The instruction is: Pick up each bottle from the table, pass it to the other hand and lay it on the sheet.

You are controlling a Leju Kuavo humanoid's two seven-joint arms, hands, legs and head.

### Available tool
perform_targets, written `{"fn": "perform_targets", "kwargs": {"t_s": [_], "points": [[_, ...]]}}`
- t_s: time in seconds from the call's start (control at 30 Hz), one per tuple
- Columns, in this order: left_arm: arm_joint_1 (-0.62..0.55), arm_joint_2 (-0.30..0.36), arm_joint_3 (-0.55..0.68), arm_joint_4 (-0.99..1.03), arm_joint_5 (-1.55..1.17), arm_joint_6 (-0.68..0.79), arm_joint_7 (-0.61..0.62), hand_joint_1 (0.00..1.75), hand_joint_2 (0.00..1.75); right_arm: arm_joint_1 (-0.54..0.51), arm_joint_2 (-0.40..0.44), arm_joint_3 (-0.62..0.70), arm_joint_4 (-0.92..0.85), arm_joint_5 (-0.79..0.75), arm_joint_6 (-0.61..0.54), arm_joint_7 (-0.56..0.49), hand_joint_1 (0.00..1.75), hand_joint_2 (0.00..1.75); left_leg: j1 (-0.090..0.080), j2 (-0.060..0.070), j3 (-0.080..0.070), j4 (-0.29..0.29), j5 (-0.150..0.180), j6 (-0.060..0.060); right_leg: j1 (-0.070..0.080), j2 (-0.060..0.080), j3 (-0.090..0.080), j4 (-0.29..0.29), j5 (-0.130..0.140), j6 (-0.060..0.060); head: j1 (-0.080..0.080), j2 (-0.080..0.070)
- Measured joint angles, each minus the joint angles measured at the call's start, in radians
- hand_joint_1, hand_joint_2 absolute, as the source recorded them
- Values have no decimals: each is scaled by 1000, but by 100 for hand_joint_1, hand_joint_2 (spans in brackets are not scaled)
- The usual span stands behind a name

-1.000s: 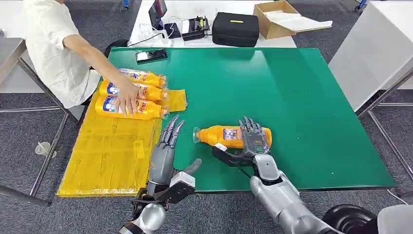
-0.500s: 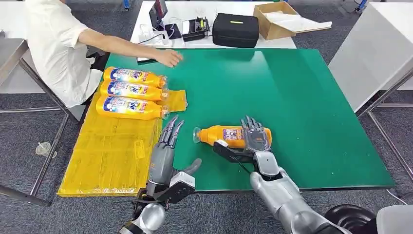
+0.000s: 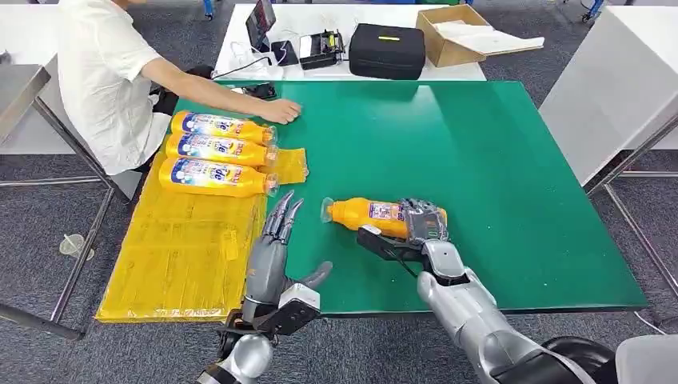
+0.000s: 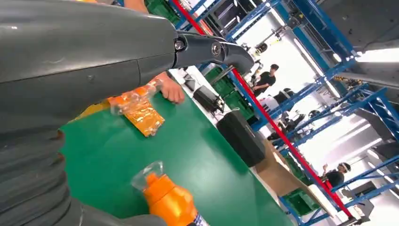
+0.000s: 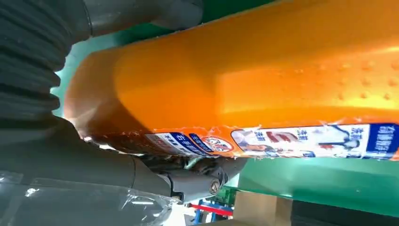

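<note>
The right hand point(image 3: 420, 226) is wrapped over the base end of an orange bottle point(image 3: 374, 214), fingers curled across its top and the thumb underneath, so it is holding the bottle. The right wrist view bears this out: the orange body lies pressed against the palm with the fingers closed below the label. Taking it by the base leaves the neck and the label stretch free, which I judge is what the other hand needs for the pass. The bottle lies on its side, or barely off the bench point(image 3: 496, 160); I cannot tell which. It sits near the front edge, about mid-width, with its cap pointing toward the left hand.

The left hand point(image 3: 272, 240) stands near the front edge, just beside the sheet point(image 3: 176, 256), fingers straight and spread, thumb out toward the bottle, holding nothing. It looks set to receive, and its spot at the sheet's edge should keep the carry after the pass short.

The yellow sheet drapes over the bench's left edge and front-left corner. Three bottles point(image 3: 217, 150) lie on its far part, side by side and parallel, caps all toward the bench's middle, leaving the nearer part of the sheet free. A person's hand point(image 3: 281, 110) rests on the bench beyond the sheet's far end, well apart from both robot hands.
</note>
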Motion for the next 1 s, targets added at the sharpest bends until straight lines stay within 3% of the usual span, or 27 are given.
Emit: {"fn": "perform_targets", "kwargs": {"t_s": [0.53, 0.7, 0.87, 0.9, 1.0], "points": [[-18, 0, -14, 24, 53, -2, -42, 0, 175, -38, -27, -23, 61, -176, 82, -208, 175, 175, 0, 1, 9, 0, -3, 1, 0, 0, -1, -1, -1, 0, 0, 0], [-14, -3, -14, 21, 248, -123, -72, 0, 175, 5, -60, -62, 5, -461, 161, -440, 175, 175, 0, 6, 13, 0, -5, -1, 0, 5, 9, -1, 0, 0, 0, 0], [-1, -18, -2, 0, 417, -195, -47, 0, 175, 85, -81, -85, -105, -632, 199, -508, 175, 175, 0, 7, 13, 0, -5, -1, 1, 7, 9, -1, 0, -1, 0, 0], [3, -23, 5, -5, 477, -201, -29, 0, 0, 109, -82, -93, -134, -677, 206, -524, 175, 175, 0, 7, 13, 0, -5, -1, 1, 6, 9, -1, 0, -1, 0, 0], [7, -30, 25, -7, 669, -196, 29, 0, 0, 195, -78, -110, -242, -811, 211, -571, 175, 175, 0, 7, 9, -1, -5, -2, 1, 6, 7, -1, 0, -1, 0, 0]]}}
